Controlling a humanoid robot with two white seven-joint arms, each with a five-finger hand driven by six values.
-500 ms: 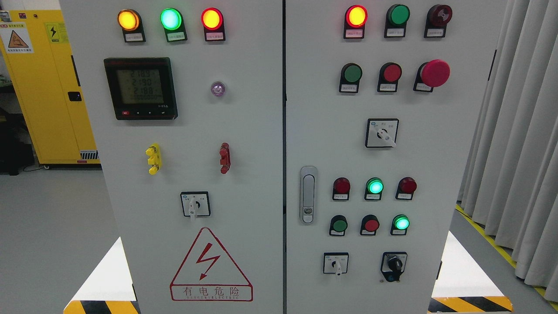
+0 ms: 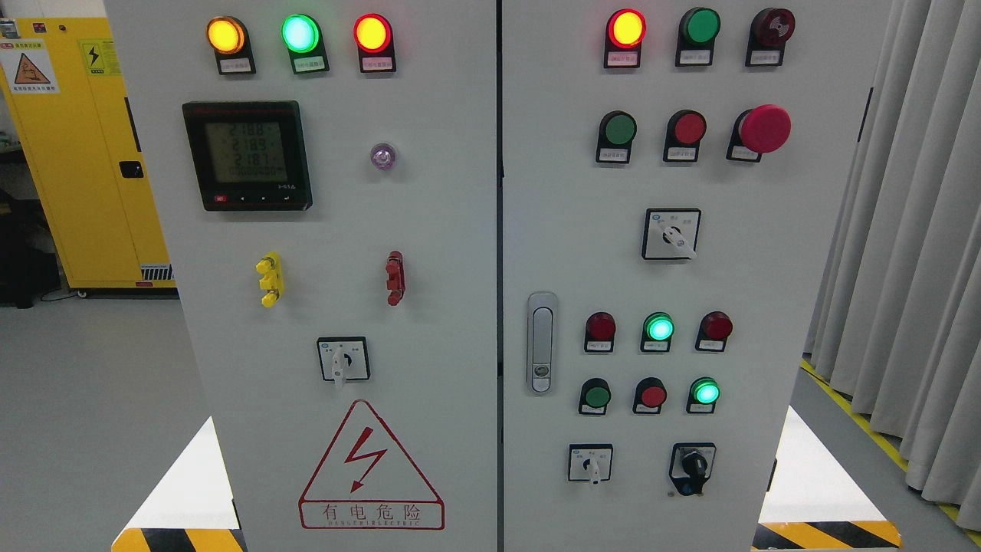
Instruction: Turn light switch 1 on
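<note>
A white electrical cabinet point(image 2: 460, 230) with two doors fills the head view. The right door carries rows of lamps and push buttons: a lit red lamp point(image 2: 626, 28), green point(image 2: 618, 129) and red point(image 2: 689, 128) buttons, a red mushroom button point(image 2: 764, 128), and lit green lamps point(image 2: 658, 327) point(image 2: 705, 392). White rotary selectors sit on the right door, one in the middle point(image 2: 671, 234) and one low down point(image 2: 590, 463), and on the left door point(image 2: 342, 359). A black knob switch point(image 2: 694, 464) is at the lower right. I cannot tell which control is switch 1. Neither hand is in view.
The left door has three lit lamps point(image 2: 299, 33), a digital meter point(image 2: 247, 155), yellow point(image 2: 270, 279) and red point(image 2: 395, 277) terminals and a red hazard triangle point(image 2: 371, 468). A door handle point(image 2: 542, 342) sits by the centre seam. A yellow cabinet point(image 2: 77, 153) stands at the left, grey curtains point(image 2: 912, 230) at the right.
The digits on the meter have changed. Nothing else has visibly moved.
</note>
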